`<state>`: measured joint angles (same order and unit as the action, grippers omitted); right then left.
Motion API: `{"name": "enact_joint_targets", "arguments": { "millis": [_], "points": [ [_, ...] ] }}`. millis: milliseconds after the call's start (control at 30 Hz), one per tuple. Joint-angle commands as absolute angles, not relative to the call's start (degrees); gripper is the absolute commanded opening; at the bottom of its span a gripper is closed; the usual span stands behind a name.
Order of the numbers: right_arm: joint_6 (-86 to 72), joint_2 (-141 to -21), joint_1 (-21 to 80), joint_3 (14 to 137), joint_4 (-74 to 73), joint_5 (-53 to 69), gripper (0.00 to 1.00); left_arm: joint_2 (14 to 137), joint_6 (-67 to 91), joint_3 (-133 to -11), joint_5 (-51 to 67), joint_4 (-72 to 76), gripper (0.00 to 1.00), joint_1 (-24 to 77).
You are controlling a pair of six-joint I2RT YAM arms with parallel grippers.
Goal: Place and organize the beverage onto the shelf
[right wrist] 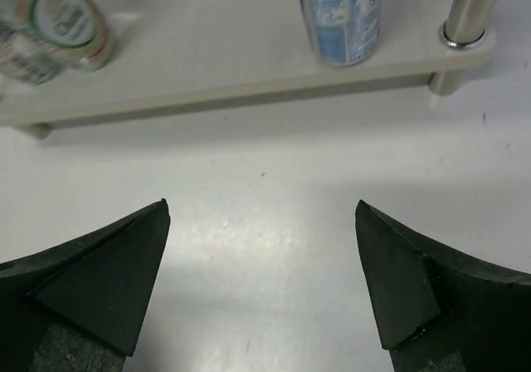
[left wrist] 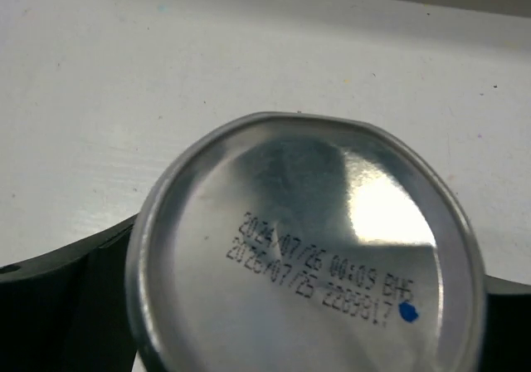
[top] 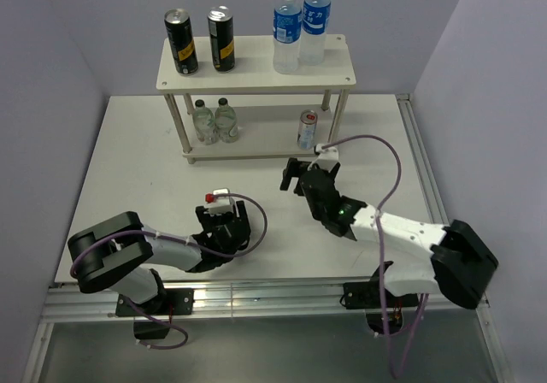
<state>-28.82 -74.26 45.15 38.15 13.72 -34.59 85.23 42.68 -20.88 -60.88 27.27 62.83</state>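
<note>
The shelf [top: 256,68] stands at the back of the table. Its top board holds two tall black cans [top: 181,41] on the left and two blue-capped water bottles [top: 288,28] on the right. A short silver can [top: 307,130] stands on the lower board at the right; it also shows in the right wrist view [right wrist: 338,15]. My left gripper [top: 224,220] is closing on the other short silver can [top: 217,199], low over the table; the can's base [left wrist: 307,247] fills the left wrist view. My right gripper [top: 299,178] is open and empty in front of the lower board [right wrist: 207,65].
Two small clear labelled bottles [top: 214,120] stand on the lower board at the left, also seen in the right wrist view [right wrist: 50,23]. A shelf post [right wrist: 469,7] is at the right of the can. Purple walls enclose the white table [top: 137,169].
</note>
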Motion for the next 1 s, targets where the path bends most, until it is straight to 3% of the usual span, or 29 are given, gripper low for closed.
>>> {"name": "enact_joint_targets", "arguments": {
  "millis": [0,133,200,333,433,633,967],
  "points": [
    [-34.01,-65.23,50.35,34.38,8.36,-38.75,1.0,86.92,36.83,-20.74,-59.42,35.58,0.86,60.91],
    [-36.73,-55.83,56.33,30.51,0.81,-41.74,1.0,89.2,34.46,-21.18,-59.32,39.46,0.6,60.03],
    [-38.31,-49.59,58.52,28.57,-3.94,-42.8,1.0,90.61,33.75,-21.97,-59.07,39.46,0.52,59.51],
    [-39.29,-38.09,60.9,27.42,-10.44,-43.68,1.0,91.32,33.13,-24.42,-57.49,37.89,0.07,59.33],
    [-39.99,-33.94,62.66,27.77,-15.72,-45.61,1.0,89.04,31.82,-26.18,-56.08,36.3,0.0,59.33],
    [-41.83,-25.85,64.34,26.99,-23.38,-50.8,1.0,87.8,21.72,-36.36,-52.65,35.16,0.0,58.54],
    [-39.99,-23.21,64.25,26.02,-21.45,-50.1,1.0,99.3,14.06,-59.13,-42.54,33.05,0.0,52.22]
  ]
}}
